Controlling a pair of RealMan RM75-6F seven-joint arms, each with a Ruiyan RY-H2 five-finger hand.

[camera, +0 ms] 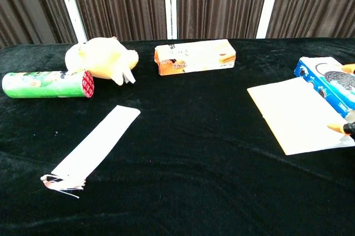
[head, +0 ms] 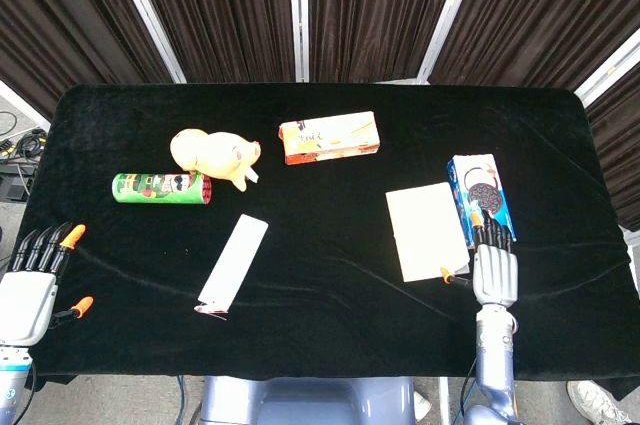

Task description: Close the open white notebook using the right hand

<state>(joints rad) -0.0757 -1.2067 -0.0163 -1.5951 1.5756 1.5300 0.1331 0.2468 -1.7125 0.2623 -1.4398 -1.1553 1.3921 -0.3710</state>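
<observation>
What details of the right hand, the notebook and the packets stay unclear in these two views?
- Right hand: chest view's right edge cuts it off, showing two orange fingertips.
- White notebook: whether the thumb touches it is too small to tell.
- Orange box print: too small, both views.
</observation>
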